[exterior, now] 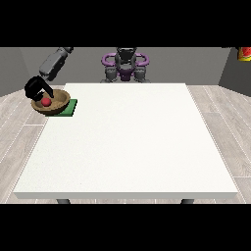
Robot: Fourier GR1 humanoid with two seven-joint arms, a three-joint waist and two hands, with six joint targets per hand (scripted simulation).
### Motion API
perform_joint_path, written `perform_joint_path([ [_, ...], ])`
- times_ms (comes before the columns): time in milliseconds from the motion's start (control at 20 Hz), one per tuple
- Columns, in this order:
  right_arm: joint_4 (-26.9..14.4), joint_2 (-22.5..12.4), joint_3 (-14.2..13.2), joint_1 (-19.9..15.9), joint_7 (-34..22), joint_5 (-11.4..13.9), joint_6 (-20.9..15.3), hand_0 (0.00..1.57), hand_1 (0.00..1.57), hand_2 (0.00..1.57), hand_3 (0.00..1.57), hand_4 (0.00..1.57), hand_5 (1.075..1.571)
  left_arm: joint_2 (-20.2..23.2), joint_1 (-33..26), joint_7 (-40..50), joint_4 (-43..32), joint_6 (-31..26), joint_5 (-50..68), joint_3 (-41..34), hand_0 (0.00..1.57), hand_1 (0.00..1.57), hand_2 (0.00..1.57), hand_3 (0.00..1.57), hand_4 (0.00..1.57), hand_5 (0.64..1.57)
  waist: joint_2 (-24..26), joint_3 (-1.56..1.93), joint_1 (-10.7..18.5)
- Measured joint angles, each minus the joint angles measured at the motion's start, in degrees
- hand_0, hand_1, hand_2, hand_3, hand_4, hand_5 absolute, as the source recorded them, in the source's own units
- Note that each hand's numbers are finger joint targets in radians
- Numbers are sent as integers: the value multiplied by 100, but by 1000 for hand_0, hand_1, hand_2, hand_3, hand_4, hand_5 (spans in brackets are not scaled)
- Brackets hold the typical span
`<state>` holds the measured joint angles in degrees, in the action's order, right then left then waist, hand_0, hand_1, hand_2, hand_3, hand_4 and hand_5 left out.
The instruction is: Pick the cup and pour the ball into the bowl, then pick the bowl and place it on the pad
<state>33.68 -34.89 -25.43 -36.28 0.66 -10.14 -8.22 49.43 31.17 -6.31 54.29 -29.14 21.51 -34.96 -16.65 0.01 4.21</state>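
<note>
The robot hand [38,88] at the view's left is gripping the far rim of the bowl [55,102], its fingers curled over the edge. The bowl, with the red ball [46,102] inside, is sitting over the green pad [70,109] at the far left corner of the surface [127,142], overhanging that edge. A cup is partly showing at the view's top right edge. The risk is lying in the release: if the bowl is only partly on the pad, it may be tipping toward the surface's edge, and fingers catching the rim could be dragging it off.
</note>
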Motion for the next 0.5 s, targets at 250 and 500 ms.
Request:
perform_joint_path([
  [250, -139, -53, 271, -94, -50, 216, 197, 0, 0, 0, 0, 0, 1407, -67, 16, -64, 97, 60, 14, 62, 0, 0, 0, 0, 1206, 1569, -59, 2, 111],
  [500, -311, -86, 488, -165, -228, 399, 328, 0, 0, 0, 0, 0, 1383, -265, 26, 264, 391, 270, 57, 264, 0, 0, 0, 0, 1190, 1569, 279, 4, 97],
])
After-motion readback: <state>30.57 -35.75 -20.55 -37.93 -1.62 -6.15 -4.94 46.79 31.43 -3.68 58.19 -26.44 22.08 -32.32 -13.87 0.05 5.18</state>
